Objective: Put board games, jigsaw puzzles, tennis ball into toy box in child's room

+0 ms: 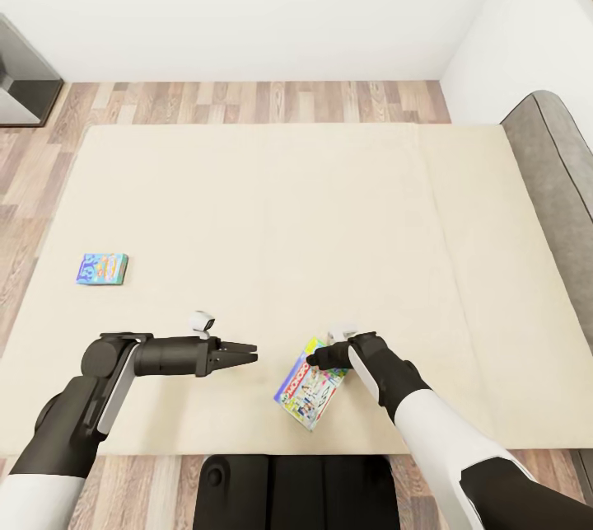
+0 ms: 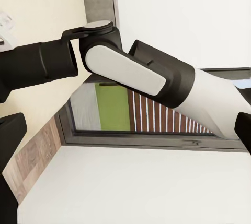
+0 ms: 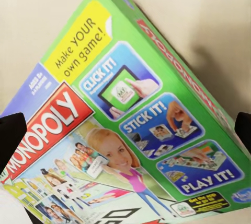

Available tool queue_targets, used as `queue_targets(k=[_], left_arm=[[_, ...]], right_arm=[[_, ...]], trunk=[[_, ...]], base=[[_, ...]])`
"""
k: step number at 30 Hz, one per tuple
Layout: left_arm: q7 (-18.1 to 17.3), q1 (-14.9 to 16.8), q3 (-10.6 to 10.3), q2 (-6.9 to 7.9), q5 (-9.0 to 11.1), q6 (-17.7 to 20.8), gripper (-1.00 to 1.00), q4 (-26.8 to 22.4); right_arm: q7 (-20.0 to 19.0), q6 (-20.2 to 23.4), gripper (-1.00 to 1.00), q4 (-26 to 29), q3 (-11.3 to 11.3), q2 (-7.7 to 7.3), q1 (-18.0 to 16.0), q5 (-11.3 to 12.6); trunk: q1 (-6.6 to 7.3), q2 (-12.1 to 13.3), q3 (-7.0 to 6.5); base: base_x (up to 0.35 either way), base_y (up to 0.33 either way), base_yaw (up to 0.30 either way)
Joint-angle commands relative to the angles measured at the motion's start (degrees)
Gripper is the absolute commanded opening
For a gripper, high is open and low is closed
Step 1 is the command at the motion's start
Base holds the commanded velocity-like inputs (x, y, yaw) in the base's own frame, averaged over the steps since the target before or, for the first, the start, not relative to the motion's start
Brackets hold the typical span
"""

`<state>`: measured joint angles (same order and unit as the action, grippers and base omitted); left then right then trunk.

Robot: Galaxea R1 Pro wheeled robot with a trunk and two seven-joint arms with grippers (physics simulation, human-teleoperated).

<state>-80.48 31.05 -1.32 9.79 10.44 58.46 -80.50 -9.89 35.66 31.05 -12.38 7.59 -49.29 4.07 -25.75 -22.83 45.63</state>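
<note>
Head view: your right gripper (image 1: 318,363) has its jaws spread astride the top edge of the green-edged board game (image 1: 310,384), low centre on the bed (image 1: 272,217). Your left gripper (image 1: 245,355) hovers open just left; the small blue board game (image 1: 102,268) lies at mid-left.

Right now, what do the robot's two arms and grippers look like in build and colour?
Both arms have white upper shells turning to matte black forearms with rounded black joints and white inset panels. The left gripper ends in two slim, dark, tapering fingers, with a small white camera module atop its wrist. The right gripper is black too, a white module above it. No cables or markings show.
</note>
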Motion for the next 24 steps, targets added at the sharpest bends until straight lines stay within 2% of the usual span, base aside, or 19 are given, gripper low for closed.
queue_targets(k=[1,24], left_arm=[[0.0,0.0,-0.1,0.05,0.2,0.6,1.00,0.0],[0.0,0.0,-0.1,-0.03,0.2,0.6,1.00,0.0]], right_arm=[[0.1,0.3,1.00,0.1,-0.2,-0.03,0.0,0.4],[0.1,0.3,1.00,0.1,-0.2,-0.03,0.0,0.4]], trunk=[[-0.03,-0.1,0.06],[-0.03,-0.1,0.06]], base=[[0.000,0.006,0.000],[0.000,0.043,0.000]])
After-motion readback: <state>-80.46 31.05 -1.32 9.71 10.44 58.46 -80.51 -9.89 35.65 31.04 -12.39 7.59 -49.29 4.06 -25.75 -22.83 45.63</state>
